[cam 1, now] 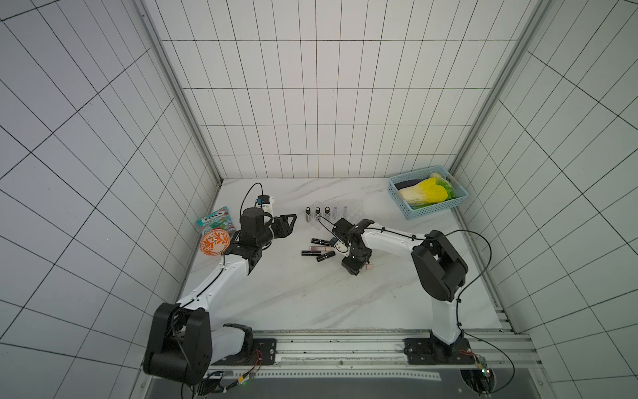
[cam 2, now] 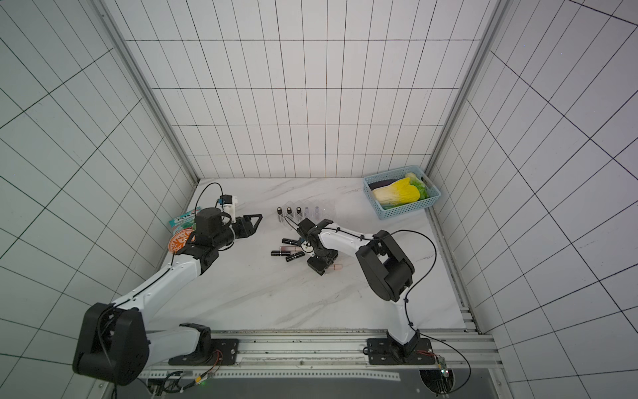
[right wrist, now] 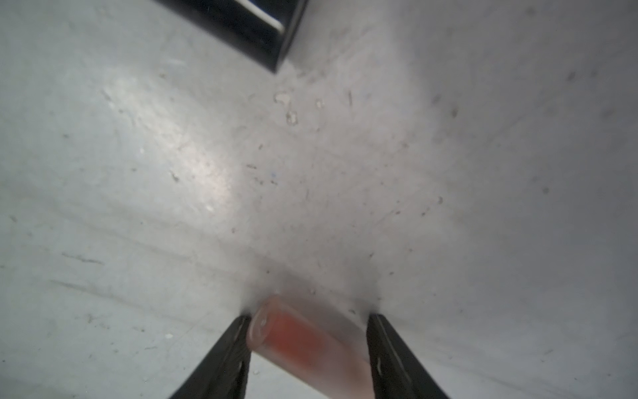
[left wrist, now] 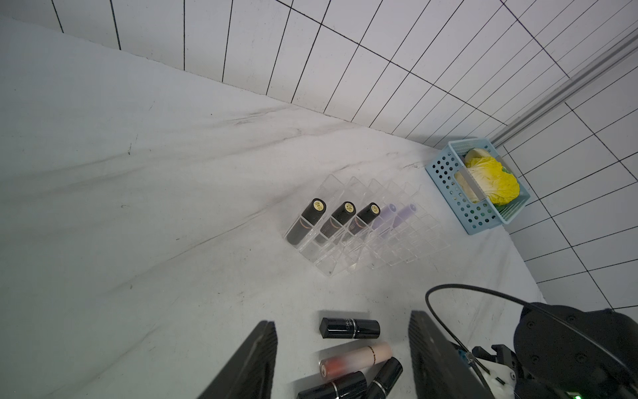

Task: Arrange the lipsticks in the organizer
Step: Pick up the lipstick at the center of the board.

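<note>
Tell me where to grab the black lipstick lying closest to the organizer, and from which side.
I'd take the black lipstick at mid-barrel, from straight above, closing across its short width. It lies flat on the table, apart from the gloss tube, with bare marble on the organizer side.

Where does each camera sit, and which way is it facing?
Top views: high over the near edge, looking down on the table; left arm and right arm show.
Left wrist: on the left arm, facing organizer and basket; left gripper shows, open.
Right wrist: close above the table; right gripper flanks a pink tube.
Shared: top views also show organizer, basket.
</note>
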